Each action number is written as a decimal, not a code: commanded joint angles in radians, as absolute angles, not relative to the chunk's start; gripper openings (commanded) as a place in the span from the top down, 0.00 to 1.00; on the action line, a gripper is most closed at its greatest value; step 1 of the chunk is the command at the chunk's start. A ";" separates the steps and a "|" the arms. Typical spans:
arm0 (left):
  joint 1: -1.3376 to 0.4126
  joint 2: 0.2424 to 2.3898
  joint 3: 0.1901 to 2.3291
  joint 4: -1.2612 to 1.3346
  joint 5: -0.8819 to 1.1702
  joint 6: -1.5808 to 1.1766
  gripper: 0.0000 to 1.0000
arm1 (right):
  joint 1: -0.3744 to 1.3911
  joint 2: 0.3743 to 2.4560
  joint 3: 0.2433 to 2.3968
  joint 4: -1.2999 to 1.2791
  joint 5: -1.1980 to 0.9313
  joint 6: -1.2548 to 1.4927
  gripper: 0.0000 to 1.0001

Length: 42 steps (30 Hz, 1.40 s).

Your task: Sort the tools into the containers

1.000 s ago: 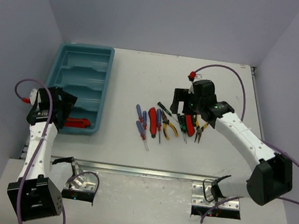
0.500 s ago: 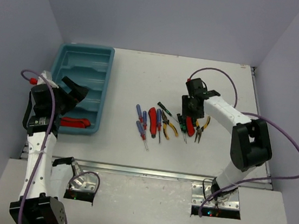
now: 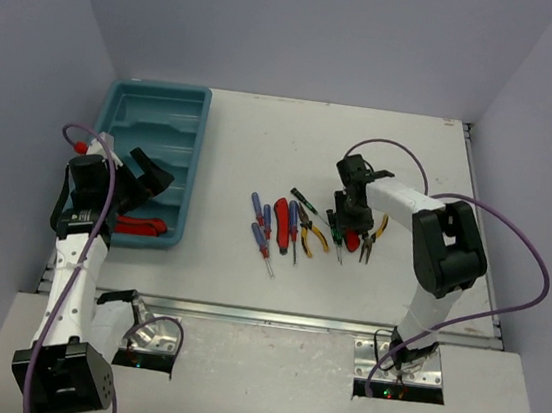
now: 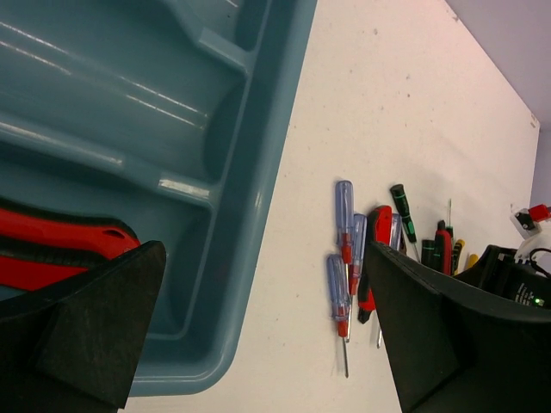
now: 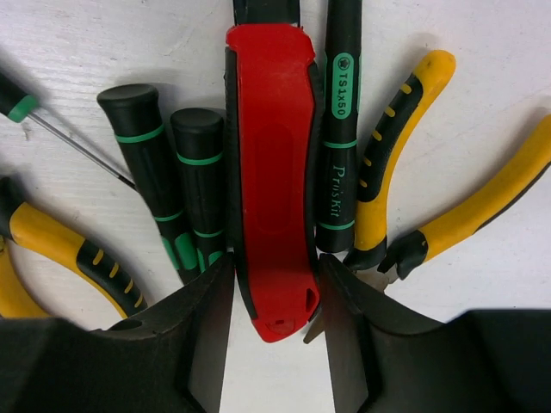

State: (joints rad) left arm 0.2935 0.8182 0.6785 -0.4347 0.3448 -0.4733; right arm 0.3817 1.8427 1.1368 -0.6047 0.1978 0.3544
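My right gripper (image 3: 351, 230) (image 5: 275, 335) points down into the pile of tools, its jaws shut against both sides of a red-handled tool (image 5: 271, 129) (image 3: 352, 239) lying on the table. Green-and-black screwdrivers (image 5: 202, 181) and yellow pliers (image 5: 396, 146) flank that tool. My left gripper (image 3: 149, 175) (image 4: 265, 258) hangs open and empty over the right side of the teal tray (image 3: 199, 157) (image 4: 258, 129). A red tool (image 3: 139, 225) (image 4: 52, 245) lies in the nearest of the tray's containers. Blue screwdrivers (image 3: 259, 220) (image 4: 344, 215) lie on the table between the arms.
Another red-handled tool (image 3: 281, 222) and more yellow pliers (image 3: 315, 234) lie in the row left of my right gripper. Purple cables loop off both arms. Walls close the table at back and sides.
The right gripper has come down onto the pile and closed from wide open onto the red-handled tool. The left gripper has swung up and to the right from the tray's near compartment, staying open.
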 commanded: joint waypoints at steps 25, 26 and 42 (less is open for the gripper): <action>0.245 0.808 0.697 -0.374 0.399 -0.454 0.00 | 0.377 1.954 1.114 -0.555 0.110 0.330 0.51; 0.244 0.806 0.700 -0.375 0.400 -0.455 0.00 | 0.379 1.954 1.115 -0.555 0.107 0.327 0.52; -0.068 0.848 0.686 -0.165 0.381 -0.736 0.00 | 0.476 1.593 1.145 -0.643 0.208 0.368 0.98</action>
State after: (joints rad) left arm 0.0682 0.8240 0.6785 -0.3528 0.3852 -0.5832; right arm 0.4059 1.7485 1.1014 -0.6307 0.1584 0.3514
